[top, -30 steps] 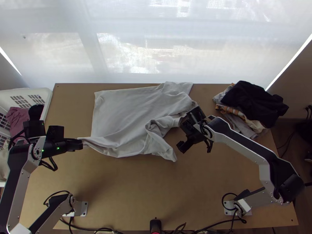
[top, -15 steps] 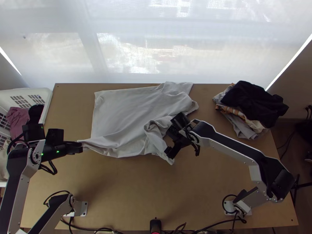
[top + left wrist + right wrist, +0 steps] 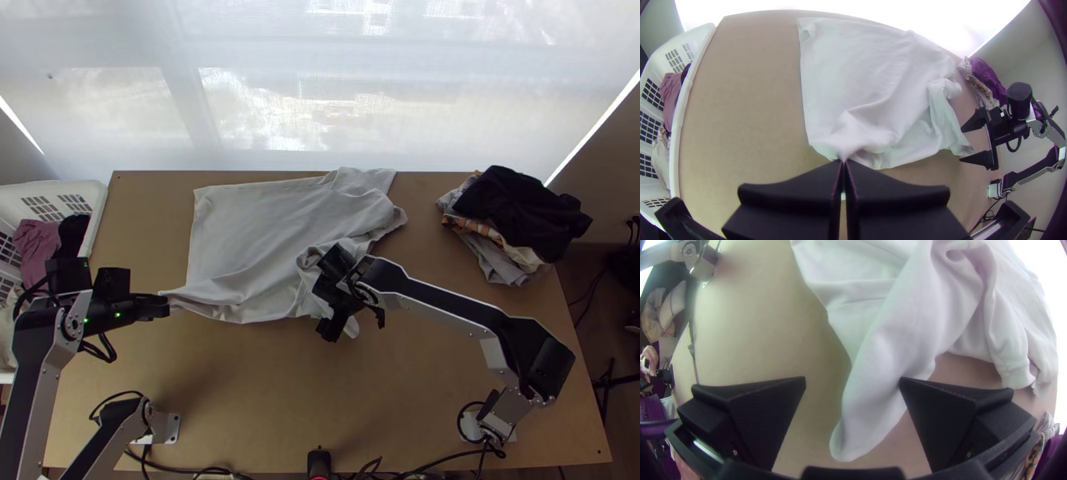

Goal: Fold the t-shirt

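The left tool point(image 3: 166, 306) is closed tight on the near-left corner of the shirt point(image 3: 256, 232), its two fingers pressed together with cloth pinched at the tips. The right tool point(image 3: 323, 294) stands wide open over the shirt's near-right part — a narrow end of cloth lies between its fingers, ungripped; whether either finger touches it, I cannot tell. The shirt lies on the desk point(image 3: 240, 400), spread at far left — rumpled and bunched toward the right tool.
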Motion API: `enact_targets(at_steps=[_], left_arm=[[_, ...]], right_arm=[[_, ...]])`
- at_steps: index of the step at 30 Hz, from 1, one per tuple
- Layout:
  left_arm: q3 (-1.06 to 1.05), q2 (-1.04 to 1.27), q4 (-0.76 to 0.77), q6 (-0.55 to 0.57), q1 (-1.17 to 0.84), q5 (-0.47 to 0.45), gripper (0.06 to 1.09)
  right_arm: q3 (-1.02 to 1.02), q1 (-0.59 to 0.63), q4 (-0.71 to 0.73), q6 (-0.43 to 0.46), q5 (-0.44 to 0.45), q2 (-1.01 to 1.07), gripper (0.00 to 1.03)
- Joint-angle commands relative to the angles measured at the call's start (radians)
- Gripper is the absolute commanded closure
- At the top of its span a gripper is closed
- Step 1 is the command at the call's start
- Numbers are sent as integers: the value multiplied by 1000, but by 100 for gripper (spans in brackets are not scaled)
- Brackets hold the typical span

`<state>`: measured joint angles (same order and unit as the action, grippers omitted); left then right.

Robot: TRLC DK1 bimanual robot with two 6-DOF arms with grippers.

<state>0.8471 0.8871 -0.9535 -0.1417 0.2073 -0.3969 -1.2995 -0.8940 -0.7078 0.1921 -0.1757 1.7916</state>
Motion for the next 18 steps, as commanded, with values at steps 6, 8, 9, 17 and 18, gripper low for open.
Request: enact_targets(at_steps=[6, 8, 9, 17, 18], left_arm=[[17, 7, 1, -1, 1, 1, 105], [15, 9, 4, -1, 1, 1, 105], [15, 12, 5, -1, 1, 1, 105], [24, 35, 22, -2, 0, 0, 105], [24, 36, 24, -2, 0, 0, 105]], right_arm=[[28, 52, -4, -16, 1, -44, 5], [59, 76, -4, -20, -1, -81, 7], [74, 83, -2, -22, 1, -93, 11], [201, 92, 18, 6, 1, -150, 72], [206, 92, 21, 6, 1, -153, 81]])
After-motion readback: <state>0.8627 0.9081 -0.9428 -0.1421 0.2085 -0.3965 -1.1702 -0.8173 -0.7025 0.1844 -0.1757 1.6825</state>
